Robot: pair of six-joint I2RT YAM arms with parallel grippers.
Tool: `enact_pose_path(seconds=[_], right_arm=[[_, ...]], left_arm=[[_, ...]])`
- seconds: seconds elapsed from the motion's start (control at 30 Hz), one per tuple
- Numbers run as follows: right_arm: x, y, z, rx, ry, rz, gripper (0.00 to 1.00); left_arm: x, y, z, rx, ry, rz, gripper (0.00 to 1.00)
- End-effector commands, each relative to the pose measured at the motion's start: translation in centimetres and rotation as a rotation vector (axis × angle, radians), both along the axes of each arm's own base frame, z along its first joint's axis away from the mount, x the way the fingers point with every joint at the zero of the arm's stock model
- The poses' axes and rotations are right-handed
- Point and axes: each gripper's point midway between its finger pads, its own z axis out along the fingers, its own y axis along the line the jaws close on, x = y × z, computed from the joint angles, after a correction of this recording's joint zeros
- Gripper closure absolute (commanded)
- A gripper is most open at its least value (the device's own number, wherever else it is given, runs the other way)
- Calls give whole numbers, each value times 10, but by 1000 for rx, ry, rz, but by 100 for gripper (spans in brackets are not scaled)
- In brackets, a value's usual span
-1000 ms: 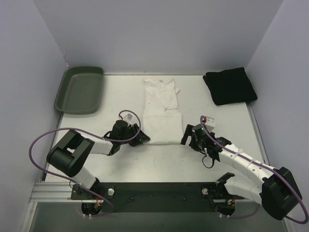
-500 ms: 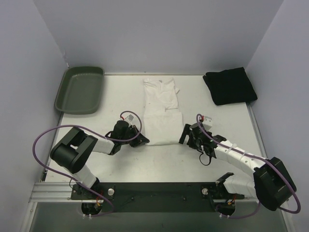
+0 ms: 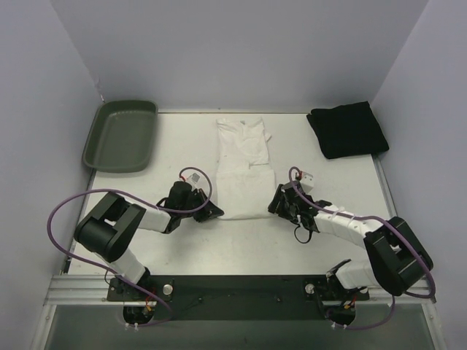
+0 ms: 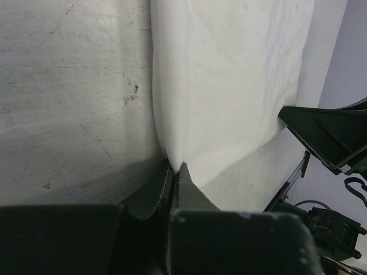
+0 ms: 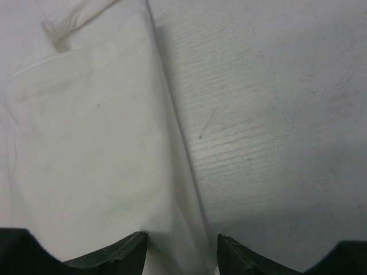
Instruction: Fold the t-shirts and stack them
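At near hem of white t-shirt (image 3: 246,171): left corner is clamped by left pincer (image 3: 216,212); right edge is straddled by part-open right pincer (image 3: 276,204).

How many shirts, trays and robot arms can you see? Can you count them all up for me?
T-shirts: 2, a white t-shirt and a black t-shirt
Trays: 1, the green tray
Robot arms: 2, the left arm and the right arm
Total: 5
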Motion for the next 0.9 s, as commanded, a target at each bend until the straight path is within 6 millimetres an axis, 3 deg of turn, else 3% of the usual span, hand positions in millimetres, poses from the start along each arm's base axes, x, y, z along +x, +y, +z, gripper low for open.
enact_pose_path(seconds=[0.0,0.13,0.2,0.27,0.47,0.73,0.87], right_arm=[[-5,2,-14,9,55,-7,54],[-7,3,-16,17,66,-7,78],[-9,3,-17,15,72,-1,84],[-11,4,-16,14,78,-1,100],[-23,4,-12,8,70,9,100],[-65,13,6,-43,15,69,100],[-79,18,19,-73,-42,95,100]], left_arm=[[-18,24,-25,99,67,7,100],[-19,28,-25,100,69,12,100],[-18,29,-25,98,67,13,100],[-19,29,-24,95,66,11,100],[-31,31,-19,82,58,15,100],[-82,44,-21,109,84,20,100],[-97,45,10,78,18,15,100]])
